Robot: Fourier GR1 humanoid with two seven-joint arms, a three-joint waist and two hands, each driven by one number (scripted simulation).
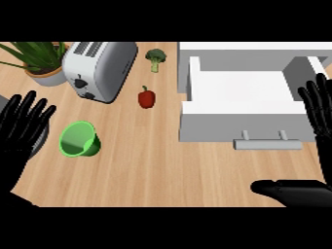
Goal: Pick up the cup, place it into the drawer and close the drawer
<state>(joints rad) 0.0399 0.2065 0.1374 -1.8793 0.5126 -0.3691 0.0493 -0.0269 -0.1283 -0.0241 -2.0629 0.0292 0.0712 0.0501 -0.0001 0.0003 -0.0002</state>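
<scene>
Your cup (80, 139) was a green one, lying tipped on its side on the wooden counter (161, 165), its open mouth turned toward the upper left. It sat just beside your left hand (14, 131) without touching it. That hand was spread wide at the left edge, fingers straight and pointing up, holding nothing. Your right hand (330, 121) was the same at the right edge: fingers straight and fanned upward, thumb stretched out low toward the left, nothing in its grasp. It stood in front of the right side of the drawer (240, 99).

The white drawer was pulled open, its inside showing bare white, with the grey handle (266, 142) on its front facing you. It lay well apart from the cup, across the counter to the right.

Between them you had a red pepper (147, 97) standing near the toaster (100, 70). A piece of broccoli (155, 58) lay above the pepper, and a potted plant (43, 63) stood in the upper left corner, beside the toaster
</scene>
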